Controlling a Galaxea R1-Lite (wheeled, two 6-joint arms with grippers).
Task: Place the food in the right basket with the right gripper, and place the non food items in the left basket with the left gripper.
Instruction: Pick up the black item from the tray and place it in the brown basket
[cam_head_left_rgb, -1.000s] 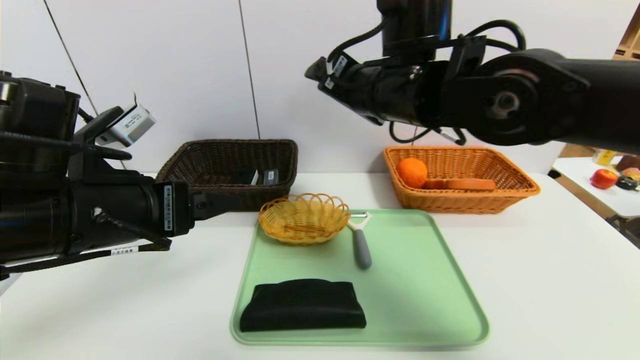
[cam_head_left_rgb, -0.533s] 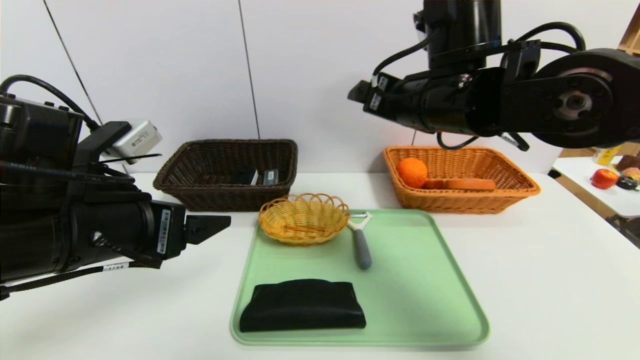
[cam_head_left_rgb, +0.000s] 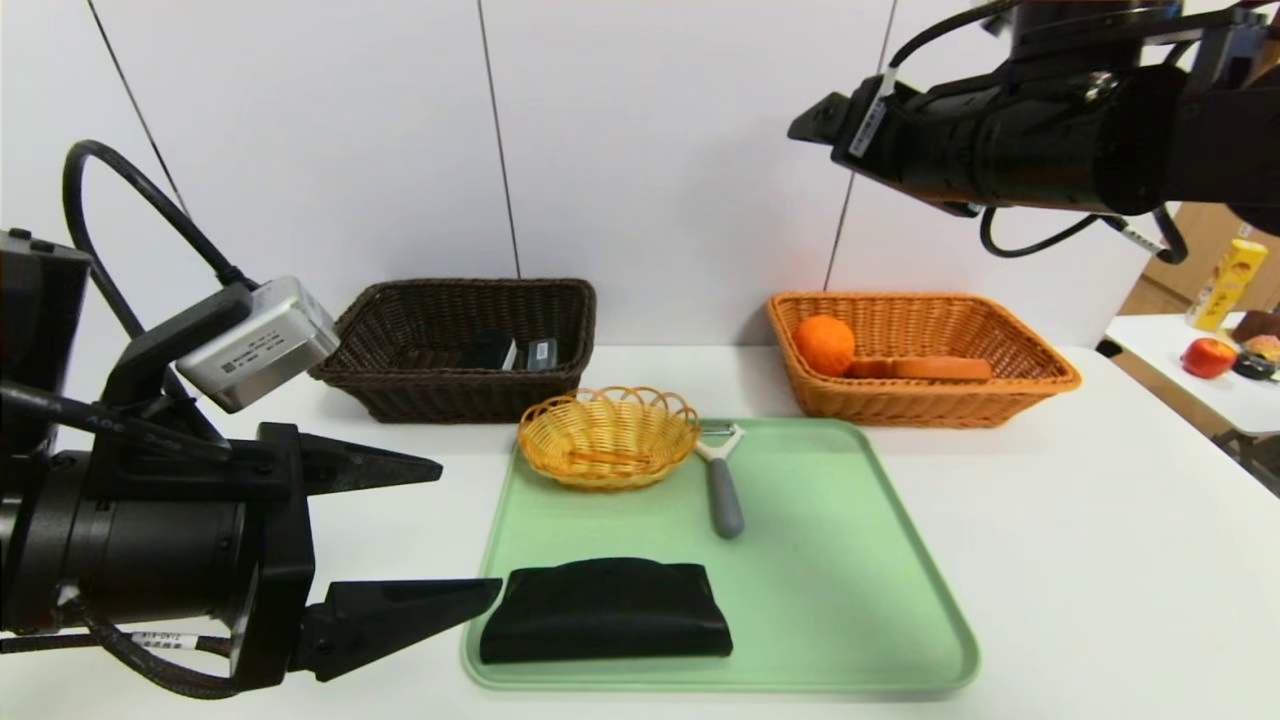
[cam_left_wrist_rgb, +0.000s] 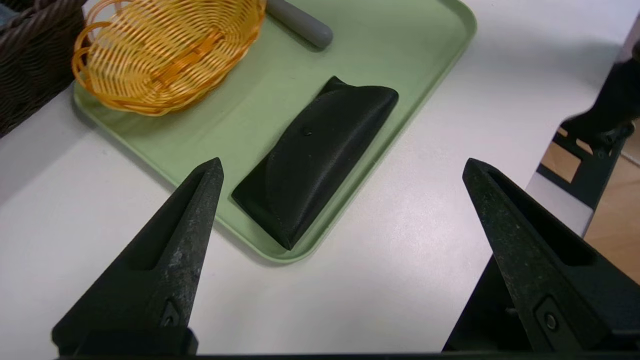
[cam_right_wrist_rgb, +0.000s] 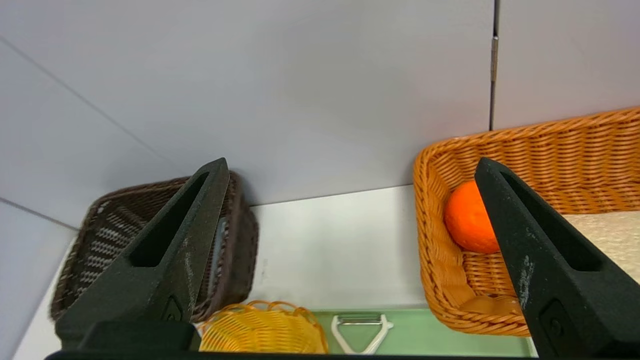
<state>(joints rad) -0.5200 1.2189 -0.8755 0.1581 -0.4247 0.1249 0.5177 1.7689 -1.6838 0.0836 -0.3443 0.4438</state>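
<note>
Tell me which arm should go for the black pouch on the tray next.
Left. The left gripper is open and raised to the left of the black pouch on the green tray; the right gripper hangs high above the right basket.

No legible text; labels on arms too small to read

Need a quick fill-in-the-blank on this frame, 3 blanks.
1. The black pouch lies on the green ____.
2. The orange sits in the ____ basket.
3. The left gripper, beside the tray, has its fingers ____.

Missing words: tray; orange-tan; open
</note>
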